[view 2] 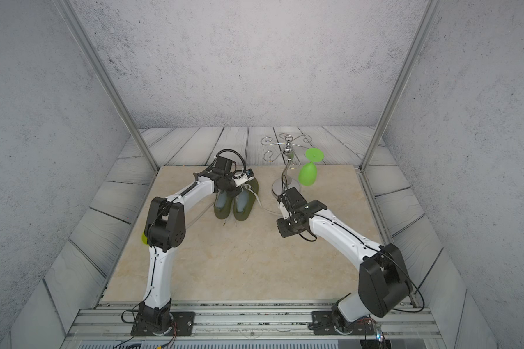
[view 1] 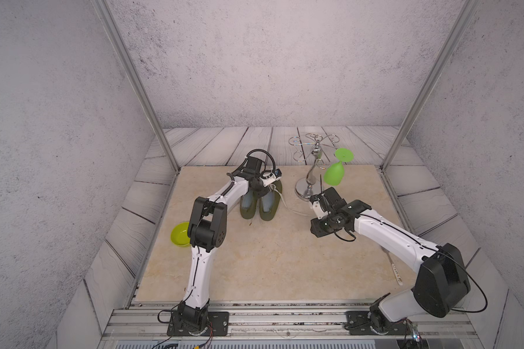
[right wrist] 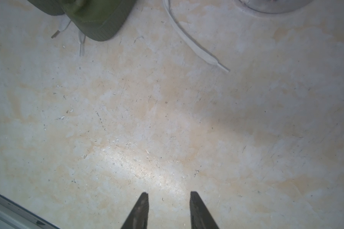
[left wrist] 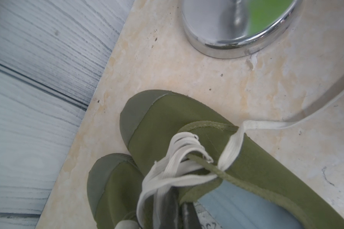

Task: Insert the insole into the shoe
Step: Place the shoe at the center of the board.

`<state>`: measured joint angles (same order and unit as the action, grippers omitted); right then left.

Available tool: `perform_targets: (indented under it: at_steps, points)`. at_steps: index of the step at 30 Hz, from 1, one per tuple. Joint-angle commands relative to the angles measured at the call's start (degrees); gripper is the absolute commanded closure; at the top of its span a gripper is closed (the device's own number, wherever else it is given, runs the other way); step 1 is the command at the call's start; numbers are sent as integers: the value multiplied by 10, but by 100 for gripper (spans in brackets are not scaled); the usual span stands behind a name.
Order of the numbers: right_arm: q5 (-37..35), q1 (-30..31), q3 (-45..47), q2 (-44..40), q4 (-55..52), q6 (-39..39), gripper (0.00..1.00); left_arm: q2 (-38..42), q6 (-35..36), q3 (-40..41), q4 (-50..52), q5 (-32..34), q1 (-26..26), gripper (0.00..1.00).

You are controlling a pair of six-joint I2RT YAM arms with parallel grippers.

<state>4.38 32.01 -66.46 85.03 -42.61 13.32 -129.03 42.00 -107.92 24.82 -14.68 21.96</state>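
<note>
Nearest, the right fingers (right wrist: 141, 212) hang parted and empty over the bare, scuffed beige tabletop (view 1: 270, 266). Farther back, the left fingers (left wrist: 173, 208) sit nearly closed at the mouth of the shoe (left wrist: 167, 119), with the blue insole (left wrist: 246, 208) lying inside; whether they grip anything is unclear. Grey planks (view 1: 224, 142) and speckled walls (view 1: 270, 60) enclose everything.

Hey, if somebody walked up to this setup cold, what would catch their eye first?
Probably the bright green goblet hanging upside down on the chrome rack at the back right. Next, the olive shoes side by side at mid-back, partly under the left arm, with pale blue insoles showing inside. A lime bowl peeks out by that arm's elbow.
</note>
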Motion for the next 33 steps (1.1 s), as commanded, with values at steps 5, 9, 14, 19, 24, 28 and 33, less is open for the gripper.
perform_targets:
  at_steps: [5,9,14,19,24,28,33]
  points:
    - [-9,-2,2,12,3,2,63,91,-60,23,-10,-70,4,4]
    - [-15,-3,19,-3,27,3,63,147,-83,76,-49,-57,5,4]
    - [-22,-2,31,-30,38,-1,44,249,-150,203,-154,-41,1,4]
    - [-56,-2,44,-88,54,-6,1,331,-282,292,-207,-13,-20,4]
    - [-187,-3,113,-174,133,-22,1,436,-379,435,-322,36,-64,4]
    - [-292,-9,267,-277,333,-82,1,525,-404,538,-356,81,-116,4]
    - [-295,-83,333,-313,405,-90,1,573,-426,627,-333,93,-154,4]
